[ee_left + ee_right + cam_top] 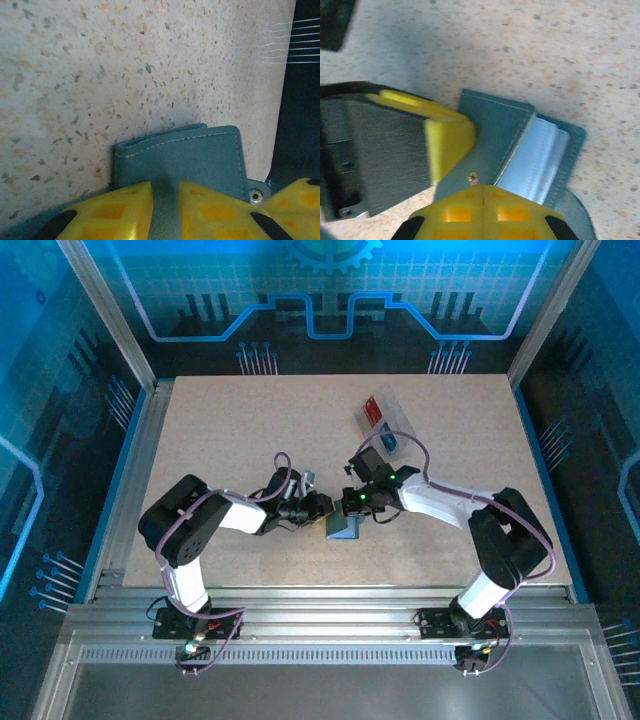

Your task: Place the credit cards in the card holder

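Starting with the left gripper [165,189], we see its two yellow fingers [117,210] standing a little apart at the near edge of the small teal-grey folding wallet [200,155]. The wallet's stitched cover shows in the narrow gap between them, and we cannot tell whether they press on it or merely straddle it. Our right gripper [484,195] meets the wallet from the other side. Its yellow fingertips [455,212] are pressed together with only a thin seam between them, right at the small metal snap [473,176] on the wallet's flap, though we cannot make out whether any of that flap is pinched. From the right wrist we see one stitched cover lying over part of a pale, shiny inner pocket [535,155], with a left finger touching that cover. From above, the wallet lies on the speckled beige table [220,430], near its middle, between the two grippers. Well apart from it, toward the far right, sits a clear plastic rectangular tray [398,412] holding the red card with a white mark [374,408] and the blue card [391,441].
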